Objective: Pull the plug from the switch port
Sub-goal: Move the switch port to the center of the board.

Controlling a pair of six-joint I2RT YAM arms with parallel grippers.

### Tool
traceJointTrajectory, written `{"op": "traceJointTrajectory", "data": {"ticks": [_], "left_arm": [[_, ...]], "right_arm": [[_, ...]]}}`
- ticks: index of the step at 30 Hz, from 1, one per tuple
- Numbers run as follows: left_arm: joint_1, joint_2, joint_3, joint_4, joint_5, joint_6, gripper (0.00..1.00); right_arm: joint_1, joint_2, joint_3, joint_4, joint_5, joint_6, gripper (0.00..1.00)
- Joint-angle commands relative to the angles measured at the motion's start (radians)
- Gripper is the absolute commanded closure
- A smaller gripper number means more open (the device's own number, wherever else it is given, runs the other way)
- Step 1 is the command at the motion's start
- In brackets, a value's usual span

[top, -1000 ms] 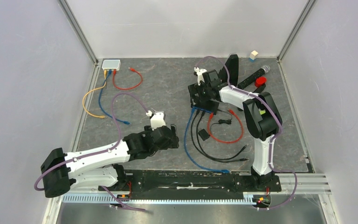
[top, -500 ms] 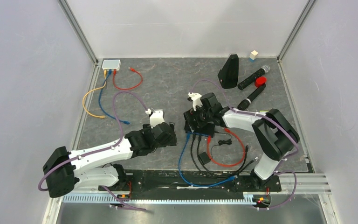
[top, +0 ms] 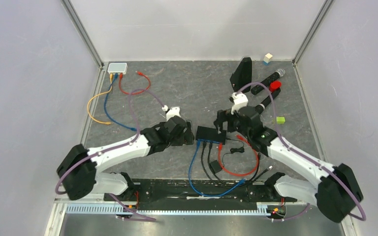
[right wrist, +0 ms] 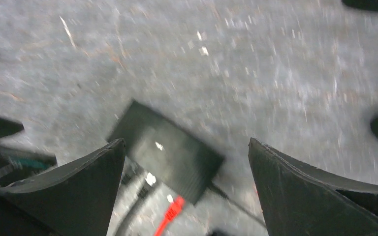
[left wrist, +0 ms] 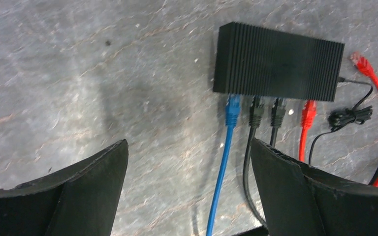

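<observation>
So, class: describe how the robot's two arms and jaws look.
Both the left arm and right arm have white links between black joints, and a purple cable loops along each. A white mount sits at each wrist. The jaws are black, broad and tapered.

Overhead view, two close downward wrist views; switch (top: 210,133) common to all.

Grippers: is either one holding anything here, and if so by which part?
Nothing is held. The left gripper and the right gripper both stand open and empty, hovering near the black switch; its plugs sit in their ports.
</observation>
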Motion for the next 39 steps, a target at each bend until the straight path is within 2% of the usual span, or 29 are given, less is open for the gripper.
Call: {"op": "traceJointTrajectory", "data": {"ticks": [1,7,10,16,20,25,31,36,39], "left_arm": [[0.045,0.107,0.095,0.114,0.140,0.111,0.03],[0.086,0.290,0.182,0.154,0.230,0.161,0.04],[0.105,0.381,0.239,0.143,0.279,0.178,0.10],[0.110,0.399,0.229,0.217,0.381,0.162,0.17],[0.085,0.324,0.187,0.232,0.465,0.192,0.20],[-0.026,0.258,0.143,0.195,0.531,0.278,0.20],[-0.181,0.283,0.126,0.156,0.507,0.358,0.22],[-0.217,0.315,0.153,0.130,0.530,0.422,0.25],[-0.227,0.310,0.164,0.141,0.541,0.448,0.26]], "right_arm": [[0.001,-0.161,-0.206,-0.055,0.065,0.098,0.05],[0.001,-0.384,-0.375,-0.121,-0.158,0.084,0.15],[0.002,-0.436,-0.389,-0.218,-0.223,0.054,0.18],[0.007,-0.503,-0.400,-0.345,-0.374,0.047,0.26],[0.007,-0.548,-0.418,-0.396,-0.352,0.141,0.27],[0.009,-0.563,-0.397,-0.506,-0.265,0.235,0.27],[0.013,-0.563,-0.330,-0.607,-0.277,0.157,0.33],[0.024,-0.528,-0.374,-0.589,-0.387,0.116,0.37],[0.027,-0.556,-0.384,-0.581,-0.383,0.105,0.41]]}}
